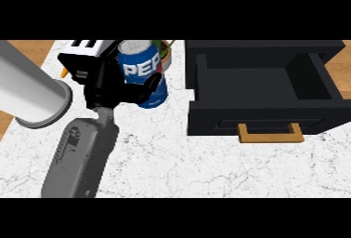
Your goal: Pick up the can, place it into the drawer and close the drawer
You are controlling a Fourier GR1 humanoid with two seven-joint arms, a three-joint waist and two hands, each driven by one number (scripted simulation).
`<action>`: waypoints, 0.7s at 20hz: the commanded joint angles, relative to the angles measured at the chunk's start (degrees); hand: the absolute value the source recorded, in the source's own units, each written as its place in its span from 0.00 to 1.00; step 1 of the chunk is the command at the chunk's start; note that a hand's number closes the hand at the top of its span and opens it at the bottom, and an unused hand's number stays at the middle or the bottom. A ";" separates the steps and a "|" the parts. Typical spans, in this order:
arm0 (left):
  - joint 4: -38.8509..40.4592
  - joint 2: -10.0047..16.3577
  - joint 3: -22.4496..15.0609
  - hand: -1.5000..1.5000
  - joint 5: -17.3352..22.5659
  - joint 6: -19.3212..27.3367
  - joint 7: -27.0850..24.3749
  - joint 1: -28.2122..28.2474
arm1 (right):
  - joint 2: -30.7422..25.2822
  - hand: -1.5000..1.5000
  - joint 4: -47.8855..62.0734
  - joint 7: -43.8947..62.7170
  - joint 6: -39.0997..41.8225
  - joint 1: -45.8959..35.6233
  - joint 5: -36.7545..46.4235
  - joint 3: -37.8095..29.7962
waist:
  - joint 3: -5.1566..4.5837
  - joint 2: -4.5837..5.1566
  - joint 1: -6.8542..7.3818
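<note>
The left hand [109,86] holds the can [142,69]. The hand is black. Its fingers [152,82] bend round the side of the can, about half way down. The rest of the hand is on the can's left side.

The can is blue with big white letters. It has a shiny top. It leans a little, with its top farther from the robot than its bottom. The can is a little left of the middle of the table [205,162]. I cannot tell if its bottom touches the table or is just above it.

A grey arm [82,153] comes up from the low edge of the view, left of the middle, and goes to the hand.

The drawer [260,116] is to the right of the can. It is black and it is pulled open. You can look down into it. Its front wall faces the robot, and a tan handle [270,135] sticks out from that wall. The can is not in the drawer. It is near the drawer's left side, with a bit of table between them.

The table is white with thin grey lines, like stone.

A big pale tube [31,88] shows at the left edge of the view. Its round end points down toward the table, just left of the hand. It looks very near to the eye.

Something small, green and yellow [165,46], peeks out behind the top of the can. The can hides most of it, so I cannot tell what it is.
</note>
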 commanded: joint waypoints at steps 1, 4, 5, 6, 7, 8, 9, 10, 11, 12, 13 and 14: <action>-0.54 -0.22 -2.20 1.00 -2.09 5.57 5.18 -6.21 | -0.09 0.00 -1.29 2.32 -1.47 -1.75 0.09 -0.14 | -0.01 0.00 0.11; 7.80 -0.22 -2.73 1.00 0.77 6.38 0.51 -11.08 | 0.95 0.00 -0.28 -1.72 0.52 1.20 1.69 1.70 | 0.00 0.11 -0.71; 8.02 -0.22 -3.02 1.00 0.27 8.18 1.81 -12.92 | -1.56 0.00 -0.53 2.25 -0.59 -1.47 -0.93 -0.72 | -0.01 0.11 -0.42; 7.25 -0.22 -5.24 1.00 2.40 9.43 1.44 -11.74 | 0.93 0.00 -0.88 1.91 -1.29 -1.90 0.90 1.15 | -0.01 0.09 -0.28; 10.05 -0.23 -3.31 1.00 1.12 9.58 2.80 -16.63 | 0.94 0.00 -1.77 1.31 -0.61 -0.76 1.07 0.76 | -0.01 0.11 -0.52; 8.95 -0.16 -0.34 1.00 0.28 7.18 4.57 -16.02 | -0.14 0.00 0.35 0.75 1.10 -1.14 -2.19 -1.10 | 0.00 0.04 -0.19; 11.82 -0.23 -4.27 1.00 1.31 11.72 3.48 -19.54 | 0.94 0.00 1.11 0.26 -1.68 -4.72 4.92 3.15 | 0.01 0.19 -0.29; 14.01 -0.23 -2.57 1.00 0.39 11.90 4.37 -22.15 | 0.88 0.00 -0.83 0.96 1.30 -0.63 -0.63 0.15 | 0.00 0.11 -0.72; 9.27 -0.23 -6.60 1.00 1.09 12.75 4.07 -16.37 | 0.27 0.00 1.26 -0.07 2.06 -0.71 -1.16 -2.06 | 0.00 -0.01 -0.25; 14.07 -0.23 -7.76 1.00 2.65 14.66 1.81 -20.17 | -4.42 0.00 1.24 4.70 -2.13 -4.57 -3.56 -2.04 | -0.02 0.15 -0.52; 16.09 -0.23 -5.14 1.00 3.96 12.82 2.86 -23.22 | 0.90 0.00 0.90 1.24 -0.75 -3.67 2.23 1.58 | 0.00 0.19 -0.50; 18.81 -0.23 -4.02 1.00 3.01 14.03 2.34 -26.68 | 0.92 0.00 2.17 -0.82 1.54 -3.25 3.42 1.60 | 0.02 0.23 -0.72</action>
